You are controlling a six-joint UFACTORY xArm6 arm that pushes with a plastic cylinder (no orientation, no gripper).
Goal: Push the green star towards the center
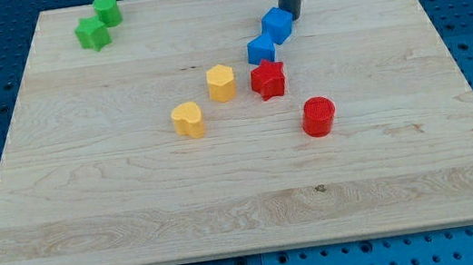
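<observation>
The green star (93, 33) lies near the board's top left corner, touching a green cylinder (107, 10) just above and to its right. My tip (293, 16) is a dark rod coming down from the view's top, far to the right of the green star. It stands right beside the upper blue block (277, 25), at that block's upper right side.
A second blue block (260, 50) sits below left of the first. A red star (268, 79), a red cylinder (318, 116), a yellow hexagon (222, 83) and another yellow block (188, 120) lie around the middle of the wooden board (245, 195).
</observation>
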